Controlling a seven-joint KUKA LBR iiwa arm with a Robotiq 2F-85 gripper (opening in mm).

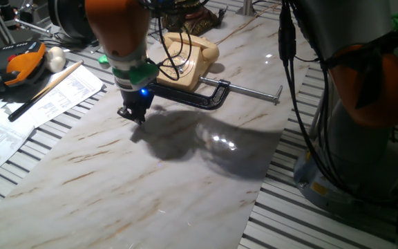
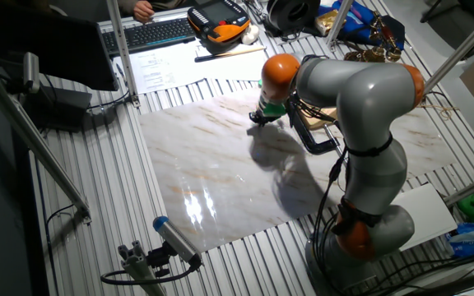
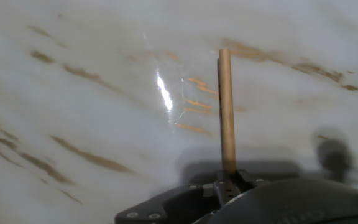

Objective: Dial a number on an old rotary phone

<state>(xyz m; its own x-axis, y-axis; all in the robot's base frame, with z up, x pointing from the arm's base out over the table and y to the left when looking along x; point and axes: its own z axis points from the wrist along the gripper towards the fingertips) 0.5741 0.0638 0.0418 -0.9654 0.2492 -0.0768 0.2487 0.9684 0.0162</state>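
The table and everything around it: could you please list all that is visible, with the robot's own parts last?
Marble board: one, white with tan veins, on the slatted table.
Old rotary phone: one, cream-beige, at the board's far edge.
C-clamp: one, black with silver screw bar, in front of the phone.
Papers: several, white, beside the board.
Keyboard: one, black, far side.
Wooden dowel: one, tan, held in the jaws.
Gripper: one, black, shut on the dowel, over the board.
Arm: one, grey and orange.
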